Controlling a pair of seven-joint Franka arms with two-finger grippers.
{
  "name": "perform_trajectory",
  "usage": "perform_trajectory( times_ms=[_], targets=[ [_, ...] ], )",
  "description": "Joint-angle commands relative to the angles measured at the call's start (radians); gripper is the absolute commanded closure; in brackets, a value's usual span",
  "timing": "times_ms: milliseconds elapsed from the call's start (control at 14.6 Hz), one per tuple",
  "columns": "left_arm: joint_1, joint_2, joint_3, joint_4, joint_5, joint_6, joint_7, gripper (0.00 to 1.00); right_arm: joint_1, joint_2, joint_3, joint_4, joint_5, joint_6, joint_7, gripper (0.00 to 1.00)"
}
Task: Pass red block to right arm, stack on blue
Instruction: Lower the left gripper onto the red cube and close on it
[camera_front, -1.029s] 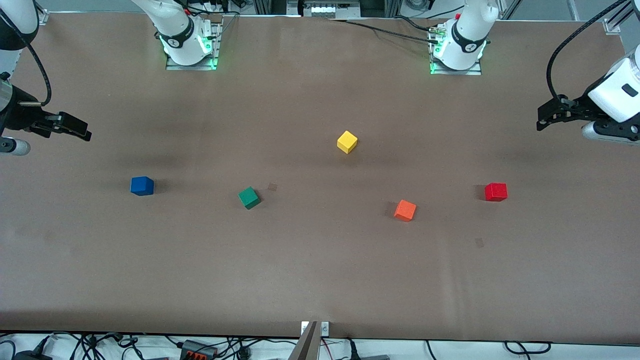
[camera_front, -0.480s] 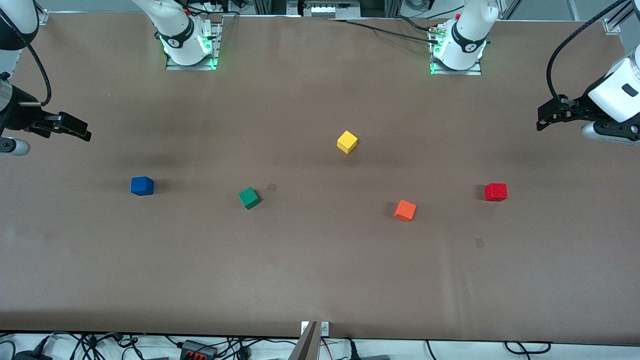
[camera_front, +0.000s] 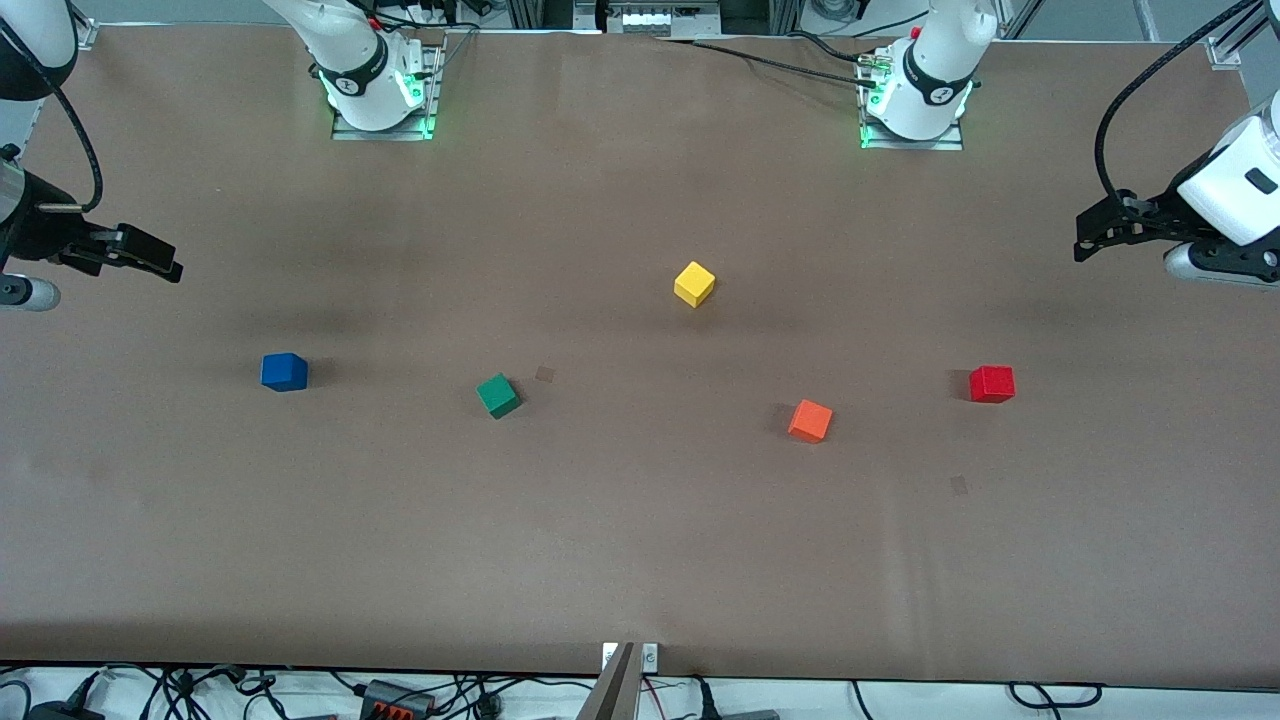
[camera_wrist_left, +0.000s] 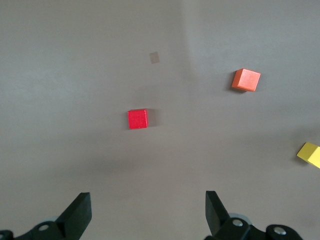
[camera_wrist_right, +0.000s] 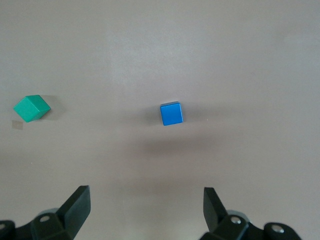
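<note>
1. Hanging in the air over the table's end on the left arm's side, the left gripper (camera_front: 1085, 238) has its jaws spread wide and holds nothing; in the left wrist view its black fingertips (camera_wrist_left: 80, 212) stand far apart with bare table between them.
2. The right gripper (camera_front: 165, 262) hangs over the table's edge at the right arm's end, likewise spread wide and empty, touching nothing; its fingertips (camera_wrist_right: 77, 202) show well apart in the right wrist view.
3. The red block (camera_front: 992, 384) sits flat on the brown table (camera_front: 640, 560) toward the left arm's end, well apart from both grippers and untouched.
4. The blue cube (camera_front: 284, 371) rests toward the right arm's end, about as far from the table's front edge as the red block, with nothing on it.
5. Between them lie the green cube (camera_front: 498, 395) and the orange cube (camera_front: 810, 420), the orange one nearest the front edge.
6. The yellow cube (camera_front: 694, 284) sits near the table's middle, farther from the front camera than the other four.
</note>
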Motion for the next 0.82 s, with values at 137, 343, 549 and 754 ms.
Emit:
perform_trajectory(
  times_ms=[137,343,549,754],
  targets=[
    [0.001,0.024,0.014,0.006,0.000,-0.016,-0.006,0.00,-0.006,-0.023,0.007,-0.014,-0.011,0.004,-0.014,0.00],
    [0.030,0.097,0.014,-0.006,-0.002,-0.018,0.006,0.00,-0.006,-0.023,0.007,-0.016,-0.011,0.003,-0.014,0.00],
    [0.047,0.175,0.014,-0.049,-0.002,0.016,-0.008,0.00,-0.008,-0.023,0.007,-0.016,-0.012,0.003,-0.016,0.00],
    [0.056,0.220,0.016,-0.167,0.000,0.231,0.001,0.00,-0.005,-0.022,0.007,-0.017,-0.012,0.003,-0.014,0.00]
  ],
)
